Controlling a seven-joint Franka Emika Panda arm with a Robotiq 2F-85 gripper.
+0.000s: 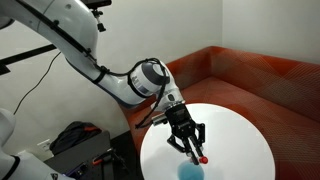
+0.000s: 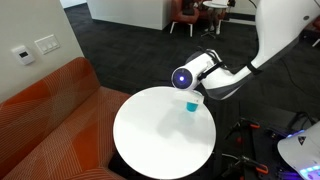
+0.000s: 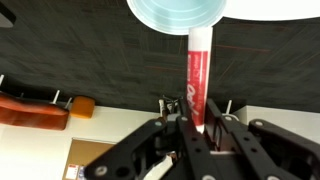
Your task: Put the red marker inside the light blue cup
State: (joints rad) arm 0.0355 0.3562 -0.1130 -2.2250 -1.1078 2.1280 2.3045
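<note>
Two task things close together near the white worktop (image 2: 160, 140) edge. At the top in the wrist view, light blue cup (image 3: 173, 12), upright, mouth open to receive. Just below, red marker (image 3: 197, 75), clenched lengthwise between the jaws, paler end at the cup's rim, not yet inside. Likely gripped by the tail so as to feed tip-first on release.
</note>
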